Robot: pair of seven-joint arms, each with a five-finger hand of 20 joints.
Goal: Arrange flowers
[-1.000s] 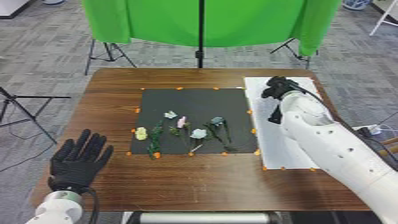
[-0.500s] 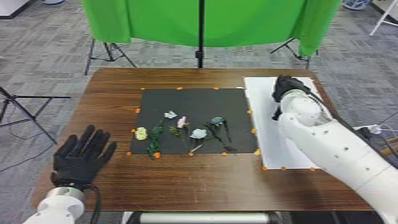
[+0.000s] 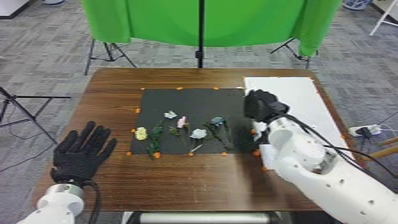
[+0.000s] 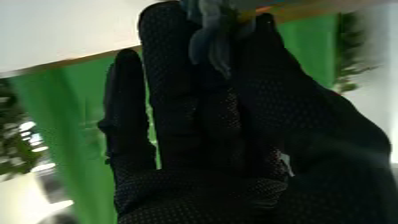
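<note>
Grey carpet tiles (image 3: 53, 82) surround a brown wooden table (image 3: 204, 185); beyond its far edge hangs a green cloth (image 3: 151, 22); a black mat (image 3: 191, 102) lies on the tabletop with small orange markers (image 3: 138, 110) along its edges, and a white sheet (image 3: 289, 92) lies along its right side.

Cut flowers lie on the near half of the mat, stems mostly toward its near edge; from left to right come a yellow flower (image 3: 140, 133), a leafy green stem (image 3: 155, 137), a white flower (image 3: 171, 114), a pink flower (image 3: 181, 122), a pale blue flower (image 3: 198, 133) and a dusky blue flower (image 3: 218, 120).

Left of the mat and nearer the robot, the left hand (image 3: 78, 160) is palm-down or palm-up, I cannot tell which; its fingers are straight and spread apart like a fan.

At the mat's right edge, beside the white sheet, is the right hand (image 3: 264, 107); the right wrist view shows its fingers extended, with a grey-blue bloom (image 4: 210, 42) pinched between fingertips and thumb; its petals are partly hidden by the black glove.
</note>
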